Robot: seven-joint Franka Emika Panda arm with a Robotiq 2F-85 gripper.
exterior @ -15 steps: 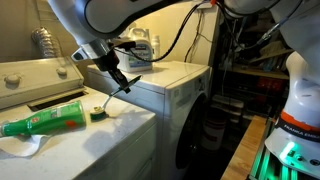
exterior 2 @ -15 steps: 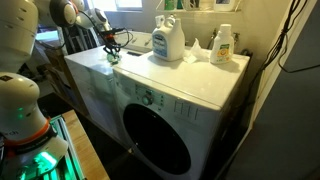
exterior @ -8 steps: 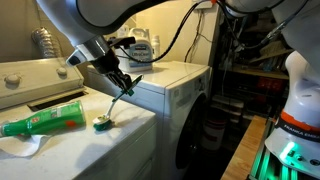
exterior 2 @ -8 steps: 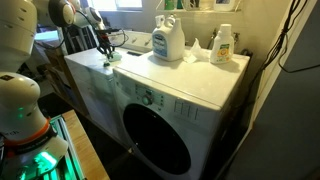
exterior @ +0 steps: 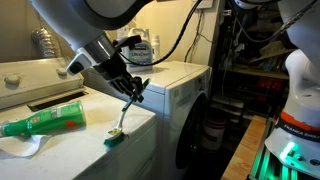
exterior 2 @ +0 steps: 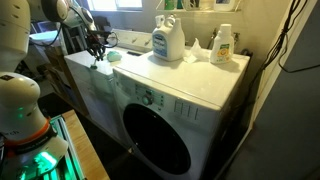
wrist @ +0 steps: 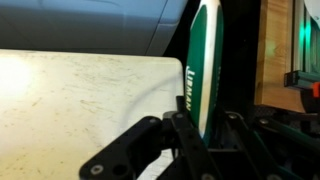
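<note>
At the front edge of the white washer top [exterior: 88, 146], one dish brush [exterior: 121, 117] leans tilted, its upper end clamped between two fingers [exterior: 134, 89], its head seemingly touching down, near one green tube [exterior: 45, 121].

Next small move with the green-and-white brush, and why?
Probably draw it inward a little: the shut gripper holds the green-and-white long-handled brush tilted, and its head appears to rest right at the front edge of the white machine top, so any outward travel would likely slip it off.
</note>
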